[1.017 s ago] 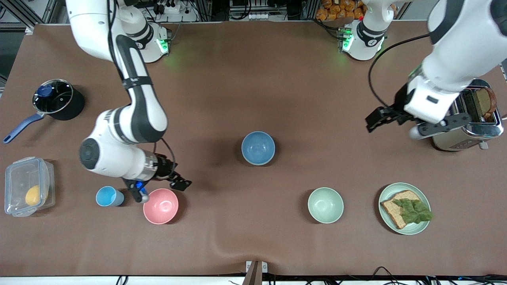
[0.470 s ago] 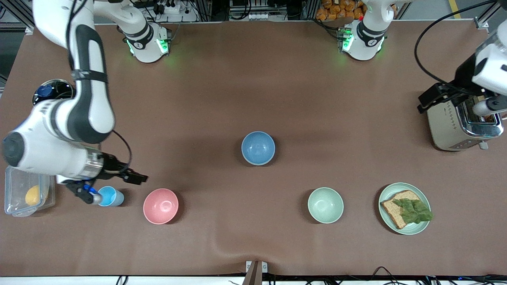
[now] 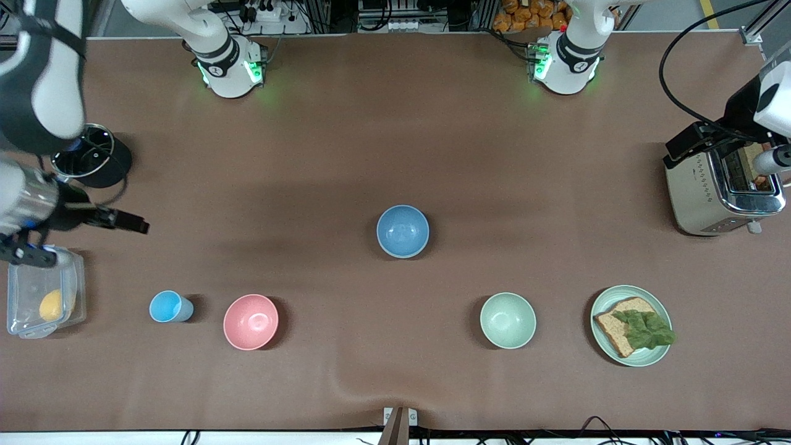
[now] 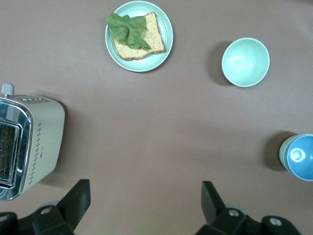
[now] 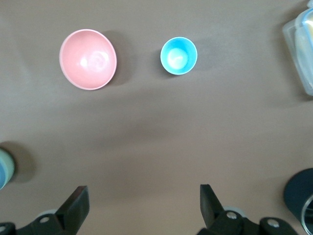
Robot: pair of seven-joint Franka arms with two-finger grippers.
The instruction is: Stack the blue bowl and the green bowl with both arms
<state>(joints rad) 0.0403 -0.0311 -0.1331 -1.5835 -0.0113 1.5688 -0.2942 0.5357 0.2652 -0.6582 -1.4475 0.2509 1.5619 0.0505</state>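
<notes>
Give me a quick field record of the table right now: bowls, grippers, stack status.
blue bowl: mid-table, upright, inside a green bowl
other green bowl: nearer the camera than the blue bowl, toward the left arm's end, beside the plate
stack: done, blue bowl in green bowl
left gripper: open, empty, over the toaster
right gripper: open, empty, at the right arm's end of the table between the pot and the box
pink bowl: beside the cup

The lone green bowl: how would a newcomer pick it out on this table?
Find the plate with bread and lettuce, at the left arm's end of the table. The lone green bowl sits beside it, toward the table's middle and nearer the camera than the blue bowl. It is deep, empty and pale green; the plate is flat.
</notes>
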